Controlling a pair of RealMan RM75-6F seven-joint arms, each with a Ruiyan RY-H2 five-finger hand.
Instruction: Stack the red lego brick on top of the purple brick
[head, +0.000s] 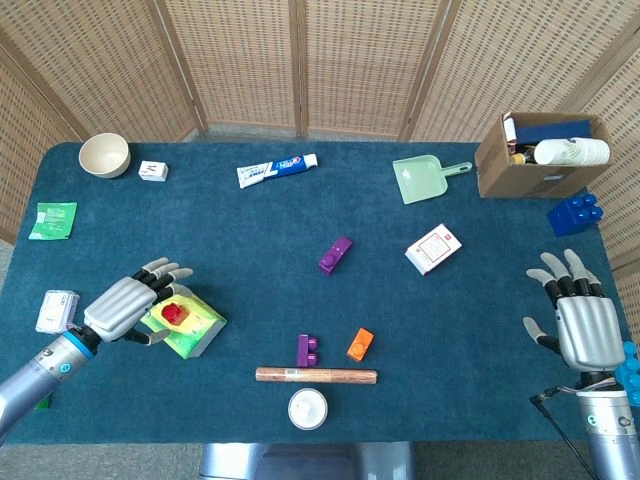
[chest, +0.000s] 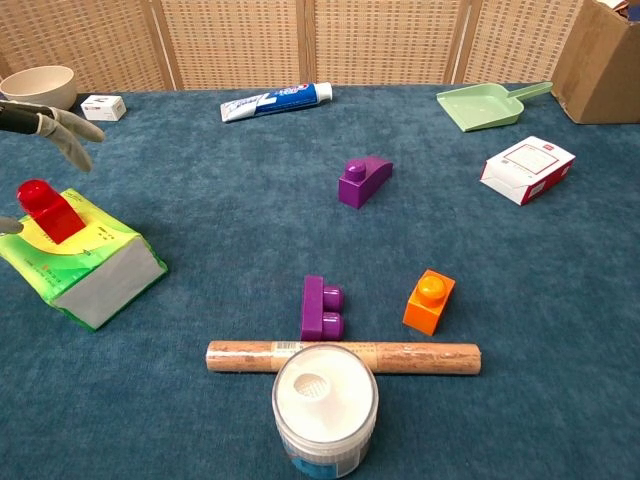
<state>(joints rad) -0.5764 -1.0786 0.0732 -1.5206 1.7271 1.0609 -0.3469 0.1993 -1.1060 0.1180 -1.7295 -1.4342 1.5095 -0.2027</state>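
The red lego brick (head: 172, 313) (chest: 47, 212) stands upright on a green and yellow packet (head: 195, 328) (chest: 90, 265) at the table's left. My left hand (head: 125, 305) hovers just left of the brick with its fingers (chest: 60, 128) spread and nothing held. One purple brick (head: 335, 254) (chest: 363, 180) with a sloped top lies mid-table. A second purple brick (head: 307, 350) (chest: 322, 307) lies nearer the front. My right hand (head: 582, 320) stays open at the far right edge, empty.
An orange brick (head: 360, 344), a wooden rod (head: 316, 375) and a white-lidded jar (head: 308, 408) sit near the front. Toothpaste (head: 277, 169), a green dustpan (head: 420, 180), a white carton (head: 433, 248), a cardboard box (head: 540, 155) and a bowl (head: 104, 155) lie further back.
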